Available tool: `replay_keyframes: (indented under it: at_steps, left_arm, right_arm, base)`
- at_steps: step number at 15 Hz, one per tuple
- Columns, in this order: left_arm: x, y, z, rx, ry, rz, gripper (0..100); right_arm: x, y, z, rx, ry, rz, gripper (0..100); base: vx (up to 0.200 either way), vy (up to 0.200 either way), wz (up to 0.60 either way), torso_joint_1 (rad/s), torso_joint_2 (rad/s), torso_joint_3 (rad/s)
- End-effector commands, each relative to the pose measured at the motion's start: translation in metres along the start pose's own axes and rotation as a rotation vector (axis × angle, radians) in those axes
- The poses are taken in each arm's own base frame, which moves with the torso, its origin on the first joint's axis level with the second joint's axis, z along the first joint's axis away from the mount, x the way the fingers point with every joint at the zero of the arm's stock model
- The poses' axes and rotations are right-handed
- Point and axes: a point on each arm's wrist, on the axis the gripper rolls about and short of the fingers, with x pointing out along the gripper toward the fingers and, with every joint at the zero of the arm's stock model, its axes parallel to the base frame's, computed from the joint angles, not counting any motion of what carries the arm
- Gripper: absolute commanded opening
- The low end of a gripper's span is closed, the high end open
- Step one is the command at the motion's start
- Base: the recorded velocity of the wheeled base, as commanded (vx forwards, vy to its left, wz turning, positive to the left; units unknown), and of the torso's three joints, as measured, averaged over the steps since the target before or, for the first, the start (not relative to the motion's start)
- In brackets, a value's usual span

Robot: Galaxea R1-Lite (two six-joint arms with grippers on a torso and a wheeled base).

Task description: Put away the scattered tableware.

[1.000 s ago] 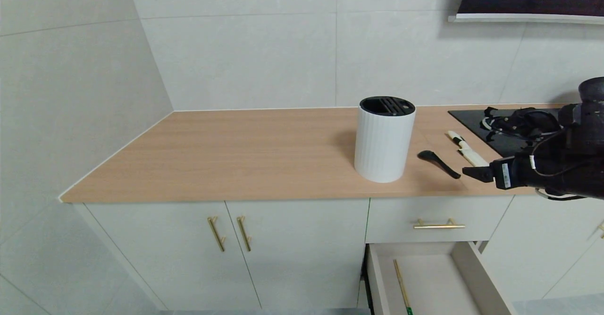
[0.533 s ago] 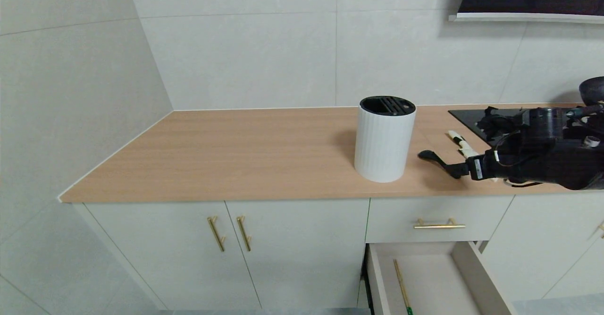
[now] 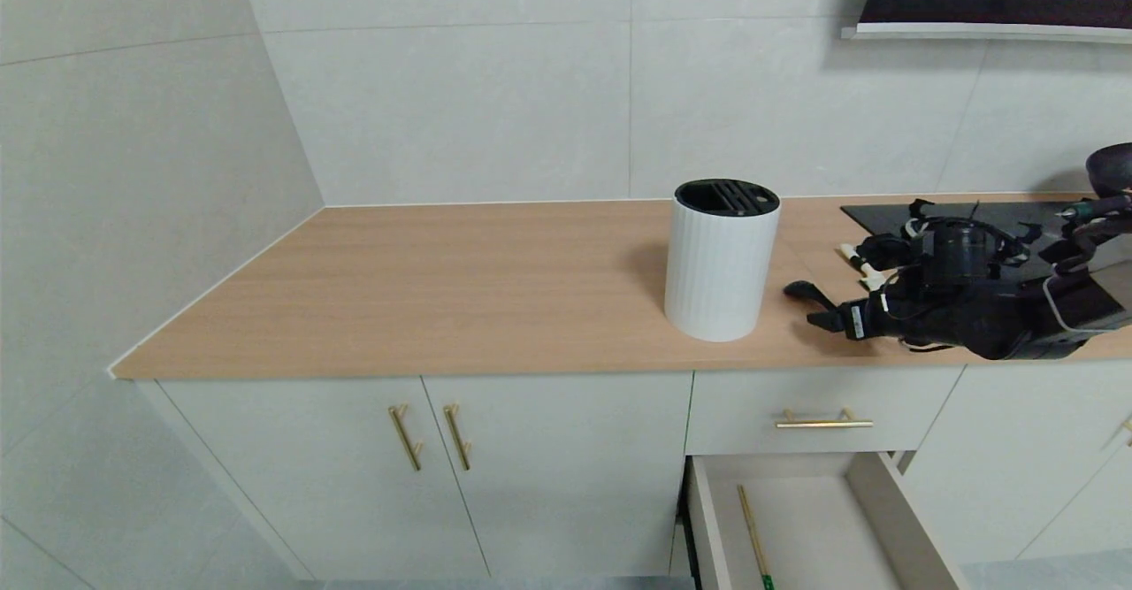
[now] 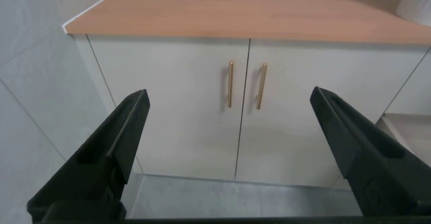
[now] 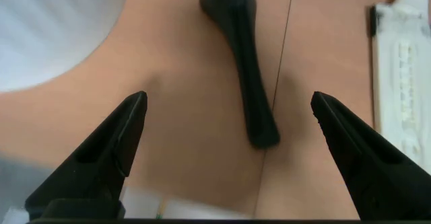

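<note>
A black spoon [image 5: 242,62] lies flat on the wooden countertop [image 3: 460,289], just right of the white ribbed utensil holder [image 3: 720,261]. In the head view the spoon's bowl [image 3: 799,289] shows while its handle is hidden behind my right gripper [image 3: 827,320]. That gripper hovers low over the spoon's handle end, open, with one finger [image 5: 101,163] on each side and nothing held. A white-handled knife [image 5: 404,62] lies beside the spoon, partly hidden by the arm in the head view. My left gripper [image 4: 229,163] hangs open in front of the cabinet doors.
A black cooktop [image 3: 964,218] occupies the counter's right end. Below the counter, a drawer [image 3: 796,528] stands pulled out with chopsticks [image 3: 752,537] inside. Gold handles [image 3: 429,435] mark the cabinet doors. The counter left of the holder is bare wood.
My right arm has moved left and down over the counter, bringing its gripper from right of the spoon's handle to directly above it. The spoon and knife have not moved.
</note>
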Motion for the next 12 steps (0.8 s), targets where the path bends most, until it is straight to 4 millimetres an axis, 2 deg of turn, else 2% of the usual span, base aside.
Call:
replay_keyframes:
  at_steps: [1,9,10,12]
  left_arm:
    - [0.0,0.0,0.0,0.0,-0.001,0.0,100]
    - [0.0,0.0,0.0,0.0,-0.001,0.0,100]
    - [0.0,0.0,0.0,0.0,-0.001,-0.001,100]
    - [0.0,0.0,0.0,0.0,-0.001,0.0,100]
  right_arm:
    - [0.014,-0.001,-0.01,0.006,0.019,0.015,100]
    - [0.027,-0.008,-0.015,0.025,0.012,0.029,100]
    - [0.028,-0.009,-0.016,0.025,0.012,0.028,0]
    - [0.031,-0.01,-0.016,0.025,0.012,0.028,0]
  base:
    - [0.0,0.0,0.0,0.0,0.0,0.0]
    - [0.0,0.0,0.0,0.0,0.0,0.0]
    - [0.0,0.0,0.0,0.0,0.0,0.0]
    - [0.0,0.0,0.0,0.0,0.0,0.0]
